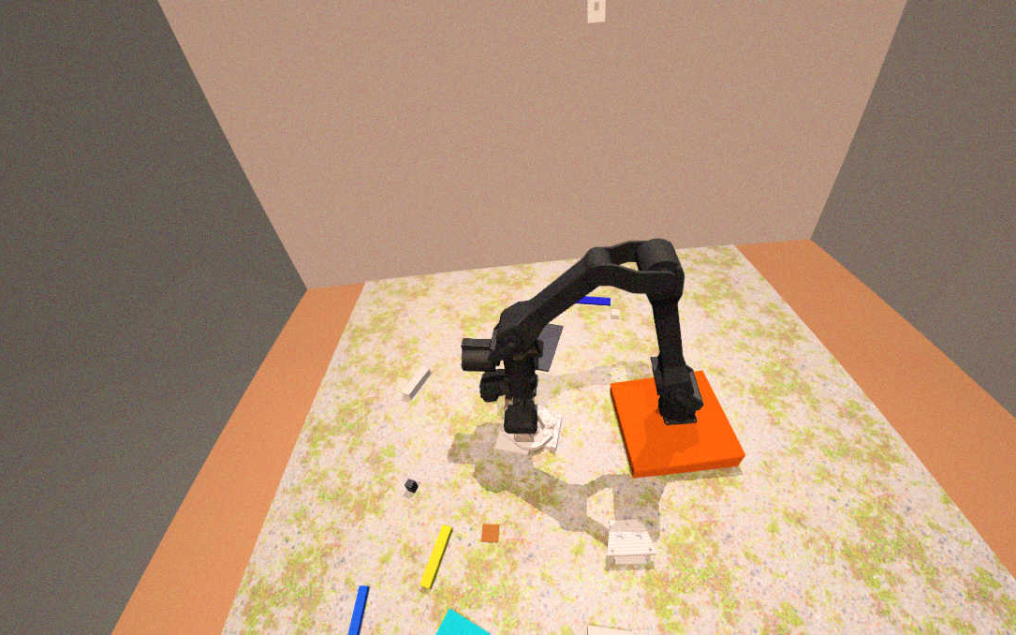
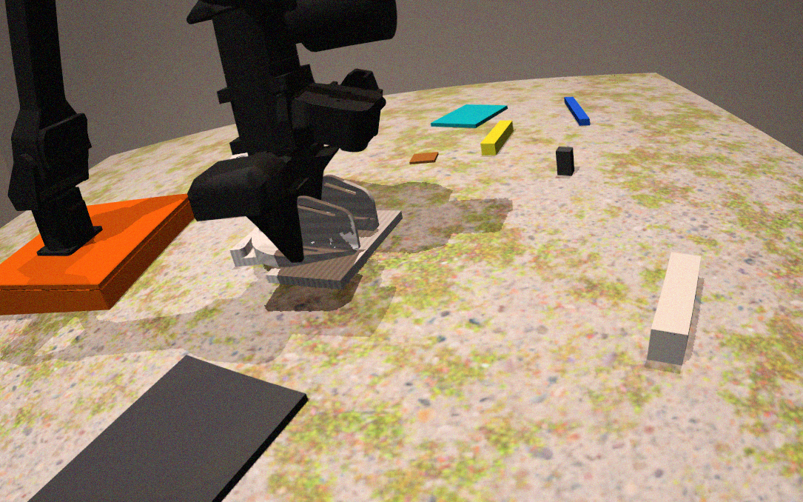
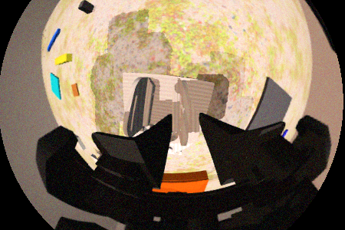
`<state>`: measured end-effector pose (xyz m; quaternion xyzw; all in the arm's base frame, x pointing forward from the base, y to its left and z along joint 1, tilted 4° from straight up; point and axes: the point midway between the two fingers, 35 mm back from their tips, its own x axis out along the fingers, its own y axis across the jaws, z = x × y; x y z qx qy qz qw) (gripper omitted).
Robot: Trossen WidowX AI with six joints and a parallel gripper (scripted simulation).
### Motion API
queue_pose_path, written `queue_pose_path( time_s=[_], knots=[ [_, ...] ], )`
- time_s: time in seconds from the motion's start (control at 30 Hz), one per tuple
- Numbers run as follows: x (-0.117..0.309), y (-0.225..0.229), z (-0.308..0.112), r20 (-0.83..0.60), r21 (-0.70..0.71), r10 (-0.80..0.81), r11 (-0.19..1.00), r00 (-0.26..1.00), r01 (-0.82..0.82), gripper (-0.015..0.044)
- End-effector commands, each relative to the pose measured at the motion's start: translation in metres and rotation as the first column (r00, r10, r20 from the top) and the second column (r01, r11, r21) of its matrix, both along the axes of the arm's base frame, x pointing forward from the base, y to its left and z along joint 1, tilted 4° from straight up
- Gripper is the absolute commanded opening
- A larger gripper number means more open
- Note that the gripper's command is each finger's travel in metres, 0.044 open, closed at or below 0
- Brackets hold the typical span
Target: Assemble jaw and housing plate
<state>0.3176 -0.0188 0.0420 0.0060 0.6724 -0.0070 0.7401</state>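
Note:
My gripper [image 1: 523,432] [image 2: 304,227] [image 3: 185,116] points down at the pale base plate [image 2: 311,280] [image 3: 166,80] and is shut on a jaw [image 2: 332,225] [image 3: 185,101], an upright greyish fin between its fingertips. The other jaw [image 2: 362,202] [image 3: 137,118] stands beside it over the base plate, outside the fingers. The pins and gear teeth are hidden or too small to read, so I cannot tell whether the held jaw is on its pin or the teeth mesh. The housing plate [image 1: 630,539], pale with small holes, is apart from the assembly at the front in the top view.
The orange block [image 1: 677,453] [image 2: 136,268] [image 3: 184,185] bears the arm's base. A dark slab [image 2: 186,430] [image 3: 272,103] and a white bar [image 1: 417,384] [image 2: 677,299] lie nearby. A black block [image 1: 410,485] [image 2: 565,161], an orange tile [image 1: 490,533] and a yellow bar [image 1: 435,556] are farther off.

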Motion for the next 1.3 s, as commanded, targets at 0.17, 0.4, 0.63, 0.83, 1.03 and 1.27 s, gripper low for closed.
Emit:
queue_pose_path(
  time_s=[0.17,0.4,0.63,0.83,1.03,1.27],
  knots=[
    [0.000,0.000,0.000,0.000,0.000,0.000,1.000,1.000,0.000,0.0186],
    [0.000,0.000,0.000,0.000,0.000,0.000,1.000,1.000,0.000,0.0224],
    [0.000,0.000,0.000,0.000,0.000,0.000,1.000,1.000,0.000,0.0224],
    [-0.001,0.000,0.029,0.001,0.001,0.000,1.000,1.000,0.000,0.0224],
    [-0.007,0.000,0.068,0.002,0.002,0.000,1.000,1.000,0.000,0.0224],
    [-0.007,0.019,0.063,0.004,0.011,-0.085,0.996,0.996,0.085,0.0355]
  ],
)
